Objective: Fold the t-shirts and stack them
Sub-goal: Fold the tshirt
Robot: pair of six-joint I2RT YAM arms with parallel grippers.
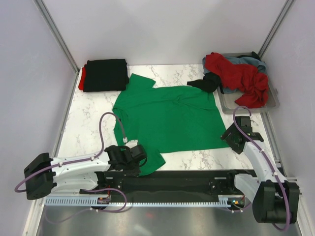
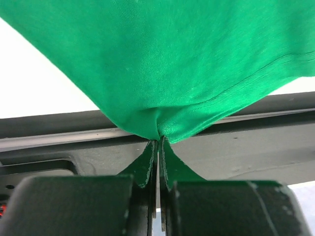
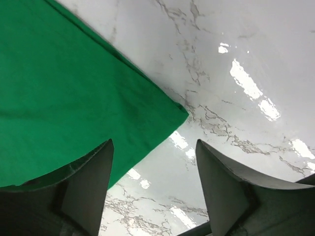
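The left gripper (image 2: 157, 147) is clamped on the green shirt (image 2: 172, 64), its jaws pressed together with a pinch of hem between them. The cloth fans out from that pinch in taut folds, with a black rail (image 2: 246, 142) just behind it. Seen from above, this grip sits on the shirt's near-left corner, and from there the shirt spreads away and to the right, lying mostly flat on the marble tabletop (image 1: 88, 123) with its collar end at the left side. At the shirt's near-right corner the right gripper (image 3: 154, 145) stands with its jaws wide apart, holding nothing. The pointed corner of the cloth lies just ahead of its tips, with the left finger (image 3: 93, 182) over green and the right finger over bare marble; whether either finger touches the surface cannot be told. Beyond the right gripper, towards the far right, a tray (image 1: 273, 103) holds a crumpled red shirt (image 1: 241, 76) heaped over a grey-blue shirt (image 1: 248, 61). A black cloth (image 1: 206, 82) spills over the tray's left edge and touches the green shirt's far-right hem corner. Well beyond the left gripper, at the far-left corner, a folded black shirt (image 1: 106, 74) rests on a folded red one (image 1: 81, 78), which shows only as a strip at the left side. This stack is just beside the green shirt's far sleeve.
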